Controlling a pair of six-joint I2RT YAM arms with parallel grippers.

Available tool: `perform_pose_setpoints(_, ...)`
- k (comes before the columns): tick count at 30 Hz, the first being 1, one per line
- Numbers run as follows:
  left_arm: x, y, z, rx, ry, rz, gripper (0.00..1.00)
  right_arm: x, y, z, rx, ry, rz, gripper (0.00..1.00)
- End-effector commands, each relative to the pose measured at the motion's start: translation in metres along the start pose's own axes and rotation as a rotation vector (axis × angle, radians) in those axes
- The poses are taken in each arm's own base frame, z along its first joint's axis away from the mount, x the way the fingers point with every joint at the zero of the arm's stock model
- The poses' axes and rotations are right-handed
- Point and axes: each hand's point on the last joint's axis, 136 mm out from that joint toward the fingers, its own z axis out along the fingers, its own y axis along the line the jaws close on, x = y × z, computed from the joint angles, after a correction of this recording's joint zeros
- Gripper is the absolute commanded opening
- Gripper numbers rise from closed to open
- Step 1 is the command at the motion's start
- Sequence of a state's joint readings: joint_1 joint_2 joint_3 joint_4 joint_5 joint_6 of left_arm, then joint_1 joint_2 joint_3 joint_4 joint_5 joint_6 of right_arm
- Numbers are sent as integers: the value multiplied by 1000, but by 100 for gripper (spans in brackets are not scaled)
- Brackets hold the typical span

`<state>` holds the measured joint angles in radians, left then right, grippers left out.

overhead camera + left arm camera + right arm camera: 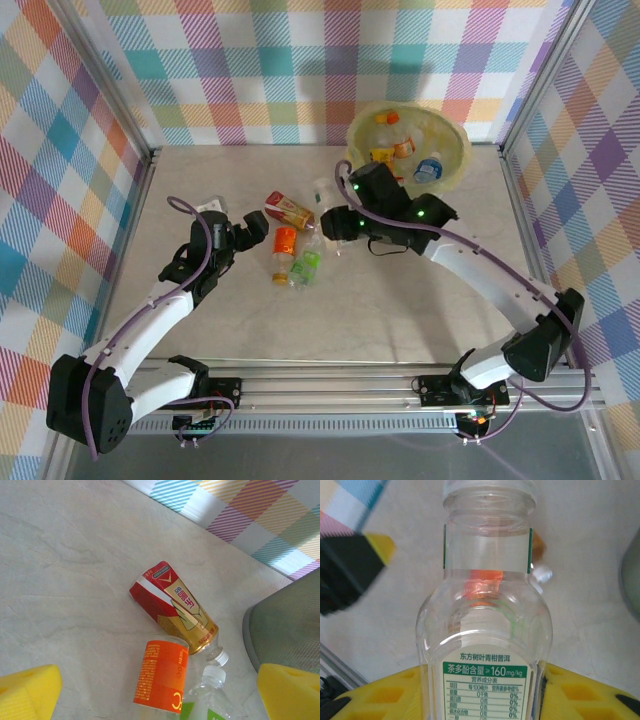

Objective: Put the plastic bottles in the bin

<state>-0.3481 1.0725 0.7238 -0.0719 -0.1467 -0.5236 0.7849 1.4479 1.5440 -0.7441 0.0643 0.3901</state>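
The right tool (pixel 485 695) is clamping its yellow pads (pixel 385 697) around the lower body of a clear green-labelled bottle (pixel 485 625), neck pointing away. It is probably gripping low so the bottle stays steady on the way to the bin (pixel 462 150), which is sitting at the far right of the surface (pixel 420 320) and holding several binned bottles (pixel 392 150). The left tool (pixel 250 230) is hanging wide open over a red-gold bottle (pixel 175 610) and an orange-labelled bottle (pixel 161 675), seemingly lining up the next pick.

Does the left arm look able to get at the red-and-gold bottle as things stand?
Probably yes. The left gripper is open and faces the red-and-gold bottle across bare table. The orange-labelled bottle lies against its neck end and might get nudged. The right gripper holds a clear bottle farther right.
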Motion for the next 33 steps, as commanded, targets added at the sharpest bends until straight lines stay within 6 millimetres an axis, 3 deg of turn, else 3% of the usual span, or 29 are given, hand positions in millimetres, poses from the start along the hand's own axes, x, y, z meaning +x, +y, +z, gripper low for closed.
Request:
perform_pose_setpoints(1, -14, -6, -3, 29, -33, 7, 100, -50, 8, -42, -3, -183, -64, 0)
perform_pose_setpoints(6, -17, -9, -8, 45, -49, 4, 100, -95, -19, -70, 87, -308, -36, 0)
perform_pose_setpoints(17, -21, -15, -8, 70, -54, 16, 100, -159, -126, -80, 263, -436, 184, 0)
perform_pose_setpoints(21, -20, -16, -7, 71, -52, 20, 100, -161, -164, -73, 324, -378, 247, 0)
perform_pose_setpoints(27, -19, -16, -5, 73, -45, 22, 100, -149, -195, -52, 330, -311, 363, 0)
perform_pose_setpoints(33, -19, -20, -4, 86, -37, 24, 100, -138, -209, -29, 319, -244, 415, 15)
